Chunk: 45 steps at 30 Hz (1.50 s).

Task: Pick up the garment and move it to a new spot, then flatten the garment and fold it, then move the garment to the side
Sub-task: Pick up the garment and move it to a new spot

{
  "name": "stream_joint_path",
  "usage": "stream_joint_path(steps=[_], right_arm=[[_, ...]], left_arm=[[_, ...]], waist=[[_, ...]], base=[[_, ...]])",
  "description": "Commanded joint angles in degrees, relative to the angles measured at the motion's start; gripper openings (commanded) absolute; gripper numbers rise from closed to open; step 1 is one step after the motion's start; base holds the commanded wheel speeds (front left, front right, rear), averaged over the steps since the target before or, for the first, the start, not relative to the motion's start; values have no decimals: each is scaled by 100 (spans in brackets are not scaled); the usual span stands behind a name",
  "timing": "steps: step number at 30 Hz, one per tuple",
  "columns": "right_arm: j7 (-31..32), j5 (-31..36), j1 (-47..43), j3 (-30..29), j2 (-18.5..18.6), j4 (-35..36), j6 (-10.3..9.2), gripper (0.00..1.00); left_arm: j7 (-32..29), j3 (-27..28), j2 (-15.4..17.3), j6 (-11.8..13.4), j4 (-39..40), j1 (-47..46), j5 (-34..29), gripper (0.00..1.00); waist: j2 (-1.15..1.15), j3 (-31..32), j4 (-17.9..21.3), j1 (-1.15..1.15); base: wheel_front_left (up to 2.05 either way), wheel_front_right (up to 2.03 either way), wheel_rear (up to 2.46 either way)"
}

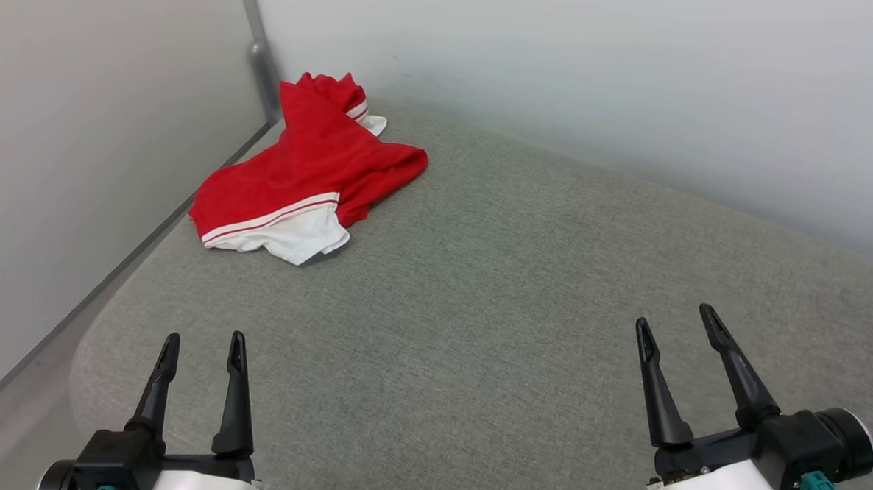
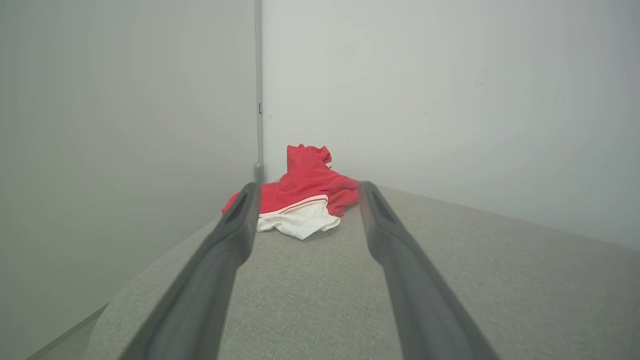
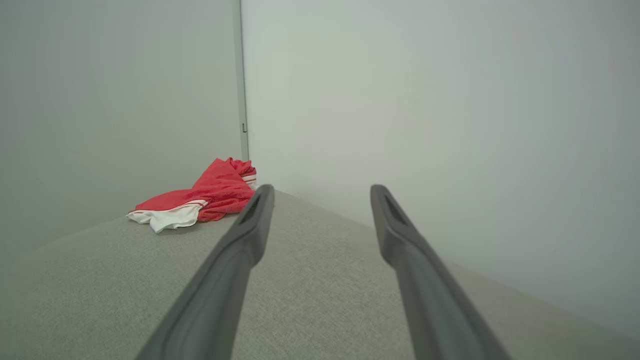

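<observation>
Garment count is one: you have a single red garment (image 1: 303,173) with white sleeves and red-white stripe trim, lying crumpled on the grey counter (image 1: 478,313). It sits far ahead of the jaws of the left gripper (image 1: 205,336), well apart from them, and ahead and far to the left of the jaws of the right gripper (image 1: 674,316). It is close to the corner where two pale walls meet at a grey strip (image 1: 257,46).

You have two grippers, each with two dark fingers (image 1: 235,391). Both pairs of jaws stand wide apart, with nothing between them, above the bare counter.

The cloth is bunched and folded over itself, so its front is hidden and you cannot read any writing on it. One white sleeve shows at the near edge; a little more white shows at the far side. In the left wrist view the left finger covers the left edge of the garment (image 2: 305,185). In the right wrist view the garment (image 3: 210,190) lies to the left of the jaws. The bottom edge of the head view cuts off both gripper bodies.
</observation>
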State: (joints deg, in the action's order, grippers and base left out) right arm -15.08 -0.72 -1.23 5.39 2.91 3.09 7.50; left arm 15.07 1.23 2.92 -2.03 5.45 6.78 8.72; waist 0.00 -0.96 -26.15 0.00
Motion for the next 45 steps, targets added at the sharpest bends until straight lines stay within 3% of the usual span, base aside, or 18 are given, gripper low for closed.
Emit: stream_joint_path(steps=[1,19,25,32,36,39,42,45], right_arm=[[-14,-11,-69,31,-4,-21,-2,100],[-14,22,-26,105,-4,27,-2,100],[-14,267,203,94,-4,173,-2,100],[-14,591,509,123,-1,359,-2,100],[-14,763,687,156,-1,425,-2,100],[-14,856,816,183,-1,482,-2,100],[-14,880,950,192,0,553,-2,100],[-14,903,1043,186,-2,616,-2,100]], left_arm=[[16,-4,-4,-28,17,67,-44,100],[16,109,-4,-254,-73,81,162,100],[16,216,-4,-264,-136,-239,485,100],[16,585,33,-504,-453,-1091,629,100],[16,448,604,-538,-1056,-1823,831,100],[-102,164,1361,-538,-1706,-2494,1310,100],[-654,-12,2073,-539,-2208,-3137,1883,100],[-1637,-265,2746,-539,-2634,-3682,2498,100]], waist=[[0,36,-79,0],[0,-37,7,0],[0,-560,220,0],[0,-1443,608,0],[0,-1892,811,0],[0,-2186,980,0],[0,-2481,1168,0],[0,-2728,1333,0]], base=[[0,0,0],[0,0,0],[0,0,0],[0,0,0],[0,0,0],[0,0,0],[0,0,0],[0,0,0]])
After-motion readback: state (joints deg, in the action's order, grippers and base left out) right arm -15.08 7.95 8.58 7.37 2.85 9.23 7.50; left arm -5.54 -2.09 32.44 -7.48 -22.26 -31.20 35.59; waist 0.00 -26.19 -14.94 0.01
